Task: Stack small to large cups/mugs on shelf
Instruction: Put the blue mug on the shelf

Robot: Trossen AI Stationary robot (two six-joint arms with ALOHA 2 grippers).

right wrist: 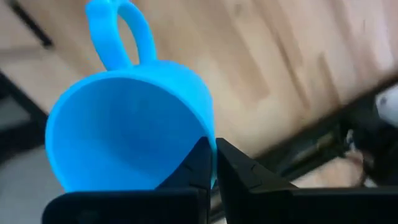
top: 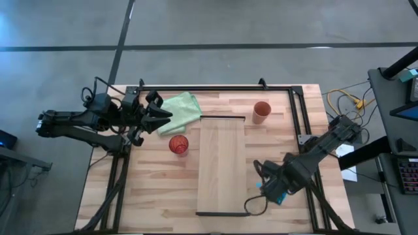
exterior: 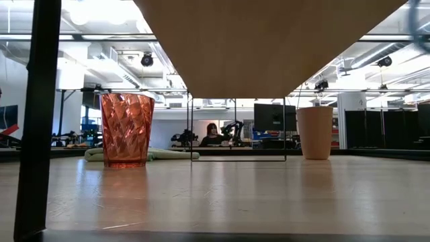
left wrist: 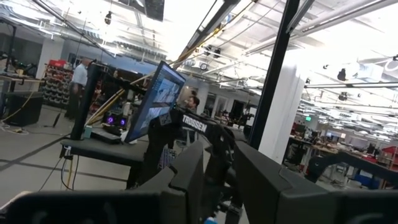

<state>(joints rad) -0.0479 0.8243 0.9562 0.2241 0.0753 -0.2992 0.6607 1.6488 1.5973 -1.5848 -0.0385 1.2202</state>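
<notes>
The bright blue mug is in my right gripper, which is shut on it near the table's right front, beside the shelf. The high view shows the mug mostly covered by that gripper. The translucent red cup stands upright on its base left of the shelf. The orange-terracotta cup stands upright near the far right. My left gripper is open, at the table's left over the edge of the green cloth, touching nothing. My right gripper pinches the blue mug's rim wall, one finger inside the cup and the other outside. The hold is part of the way round the rim from the handle. The mug is tilted, its opening turned toward the wrist, with the tabletop showing beyond it.
In the low view the shelf is a raised board on thin wire legs, with the red cup standing to its left and the orange cup to its right. A black metal frame runs round the table's far and side edges.
</notes>
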